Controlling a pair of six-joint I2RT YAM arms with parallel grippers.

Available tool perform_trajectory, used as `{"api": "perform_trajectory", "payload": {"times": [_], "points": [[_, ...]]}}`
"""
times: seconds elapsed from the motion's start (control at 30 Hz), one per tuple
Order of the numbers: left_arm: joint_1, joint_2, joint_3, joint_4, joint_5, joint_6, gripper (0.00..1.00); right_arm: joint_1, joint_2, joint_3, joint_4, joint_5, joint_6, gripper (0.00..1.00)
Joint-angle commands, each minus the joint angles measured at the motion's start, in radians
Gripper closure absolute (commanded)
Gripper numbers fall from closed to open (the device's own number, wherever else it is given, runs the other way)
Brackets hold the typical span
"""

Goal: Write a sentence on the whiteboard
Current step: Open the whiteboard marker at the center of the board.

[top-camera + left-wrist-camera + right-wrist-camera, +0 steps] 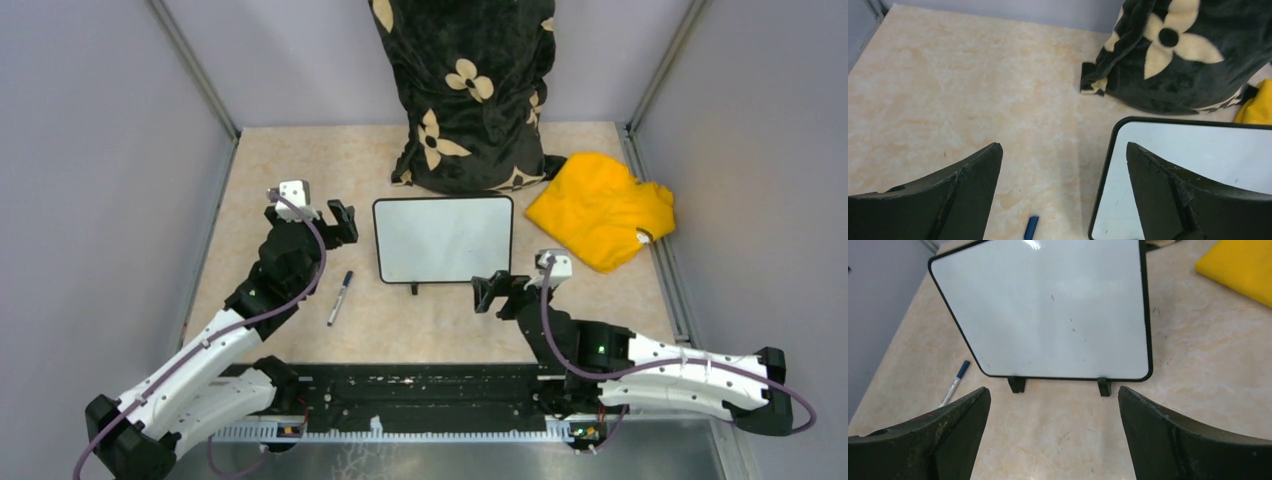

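Whiteboard at table centre, on two small black feet, dark frame. Face white, only few faint specks in right wrist view. Blue-capped marker lies on table left of board, apart from it. Left gripper just beside board's left edge, jaws spread wide, nothing between. Right gripper raised at board's near right corner, jaws wide apart, holding nothing. Yellow cloth crumpled right of board. Black flower-print fabric bundle right behind board.
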Motion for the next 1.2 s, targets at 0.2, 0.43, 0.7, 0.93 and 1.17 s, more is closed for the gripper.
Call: {"api": "perform_trajectory", "payload": {"times": [0.2,0.43,0.7,0.93,1.17], "points": [[0.007,0.068,0.102,-0.520,-0.049,-0.316,0.01,-0.049,-0.014,0.025,0.089,0.097,-0.213,0.02],[0.062,0.136,0.156,-0.591,0.083,-0.292,0.01,-0.167,0.126,0.165,0.088,-0.088,-0.317,0.01],[0.226,0.347,0.205,-0.626,0.389,-0.214,0.01,-0.236,0.230,0.269,0.041,-0.196,-0.357,0.01],[0.253,0.475,0.242,-0.691,0.473,-0.150,0.01,-0.246,0.235,0.279,0.011,-0.214,-0.395,0.01],[0.253,0.613,0.265,-0.739,0.520,-0.136,0.07,-0.246,0.271,0.292,-0.036,-0.289,-0.386,0.01]]}}
